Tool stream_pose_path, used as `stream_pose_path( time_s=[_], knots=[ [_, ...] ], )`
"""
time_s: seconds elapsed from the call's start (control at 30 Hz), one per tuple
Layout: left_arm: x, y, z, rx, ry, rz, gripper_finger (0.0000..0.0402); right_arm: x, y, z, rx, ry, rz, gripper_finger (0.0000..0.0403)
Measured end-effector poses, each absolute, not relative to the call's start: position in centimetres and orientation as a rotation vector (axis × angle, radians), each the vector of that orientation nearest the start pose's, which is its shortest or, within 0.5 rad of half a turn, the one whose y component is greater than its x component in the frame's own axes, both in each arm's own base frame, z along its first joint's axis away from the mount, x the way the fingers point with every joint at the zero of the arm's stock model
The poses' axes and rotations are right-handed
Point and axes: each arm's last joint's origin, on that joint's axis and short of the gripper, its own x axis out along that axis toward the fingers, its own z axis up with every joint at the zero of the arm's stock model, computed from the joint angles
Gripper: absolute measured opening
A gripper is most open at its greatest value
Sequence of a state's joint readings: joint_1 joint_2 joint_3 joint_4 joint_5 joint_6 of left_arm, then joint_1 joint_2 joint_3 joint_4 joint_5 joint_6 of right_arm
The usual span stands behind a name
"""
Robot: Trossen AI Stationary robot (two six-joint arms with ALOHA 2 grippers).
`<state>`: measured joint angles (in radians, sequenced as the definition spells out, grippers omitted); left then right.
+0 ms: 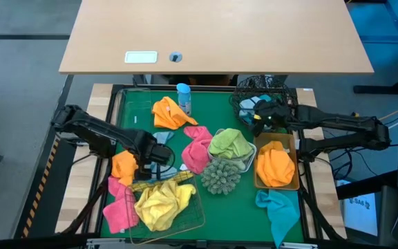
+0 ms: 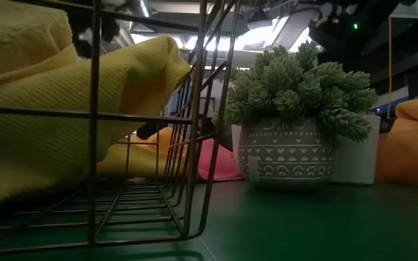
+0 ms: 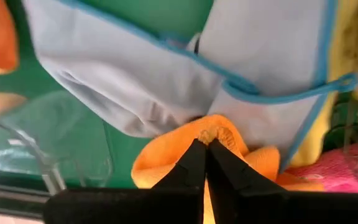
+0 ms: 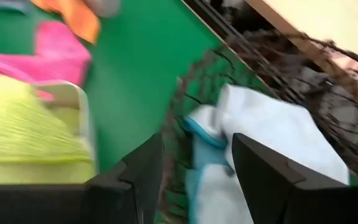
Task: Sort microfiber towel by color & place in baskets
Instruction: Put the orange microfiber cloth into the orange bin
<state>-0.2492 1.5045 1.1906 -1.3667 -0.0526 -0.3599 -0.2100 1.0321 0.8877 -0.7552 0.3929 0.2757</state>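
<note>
My left gripper (image 1: 146, 158) (image 3: 207, 144) is shut on an orange towel (image 1: 124, 166), beside a clear bin (image 3: 48, 163) and a pale grey-blue towel with blue edging (image 3: 166, 74). My right gripper (image 1: 262, 115) (image 4: 196, 163) is open over the round black mesh basket (image 1: 258, 88) (image 4: 303, 68), with a light blue towel (image 4: 272, 134) lying inside just beyond its fingers. A yellow towel (image 1: 163, 203) fills the gold wire basket (image 1: 197, 216). A green towel (image 1: 230, 143) sits in the white tray and an orange towel (image 1: 276, 164) in the tan tray (image 1: 294, 145). My left gripper pinches a bunched fold of the orange towel (image 3: 215, 129) between its two fingertips. The cloth puffs out around both fingers (image 3: 188, 167). Whether the towel is lifted clear does not show.
Loose on the green mat lie an orange towel (image 1: 171, 113), pink towels (image 1: 197, 148) (image 1: 119, 207) and a teal towel (image 1: 279, 211). A blue spray bottle (image 1: 183, 97) stands at the far edge. A spiky green potted plant sits mid-table.
</note>
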Motion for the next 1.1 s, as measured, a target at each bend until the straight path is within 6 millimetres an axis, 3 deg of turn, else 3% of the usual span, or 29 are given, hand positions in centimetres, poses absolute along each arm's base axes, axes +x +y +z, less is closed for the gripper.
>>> stream_pose_path(
  time_s=[0.27,0.5,0.77,1.1],
  knots=[
    [23.8,-4.8,31.0,0.028,1.401,0.276,0.0001,20.3,-4.9,30.9,0.262,0.624,-0.491,0.0191],
    [25.3,-3.3,35.8,0.031,1.105,0.405,0.0000,21.8,-4.6,33.1,0.295,0.376,-0.253,0.0191],
    [28.4,-2.0,38.7,0.012,0.744,0.360,0.0000,23.5,-4.5,34.4,0.263,0.194,-0.069,0.0191],
    [31.0,-0.5,41.1,0.065,0.433,0.349,0.0000,27.8,-3.5,33.2,0.191,0.096,0.161,0.0191]
  ],
)
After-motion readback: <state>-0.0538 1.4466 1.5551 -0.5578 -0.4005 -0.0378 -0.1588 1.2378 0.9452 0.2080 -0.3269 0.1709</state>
